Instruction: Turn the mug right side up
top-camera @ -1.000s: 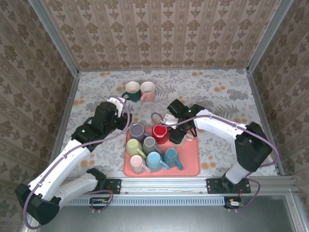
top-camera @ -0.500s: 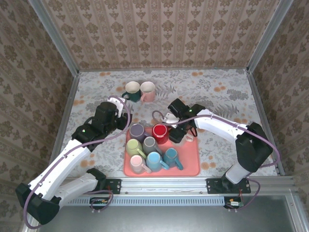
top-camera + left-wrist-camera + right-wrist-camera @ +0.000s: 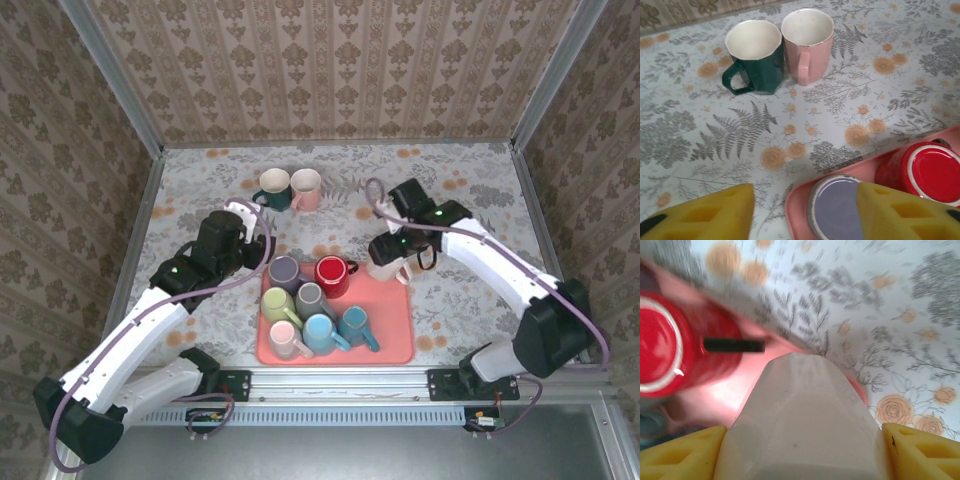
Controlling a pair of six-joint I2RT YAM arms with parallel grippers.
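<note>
My right gripper is shut on a white faceted mug, with a yellow finger pressed against each side. It holds the mug over the far right corner of the pink tray. My left gripper stands open over the tray's far left corner. An upside-down purple mug lies below it, partly under the right finger and not touched. An upside-down red mug stands beside the purple one.
Grey, lime, pink, light blue and teal mugs fill the tray's near part. A dark green mug and a pink mug stand upright on the floral table behind the tray.
The right arm has swung right and back from beside the red mug, carrying the white mug with it. The left gripper's fingers have spread a little wider.
</note>
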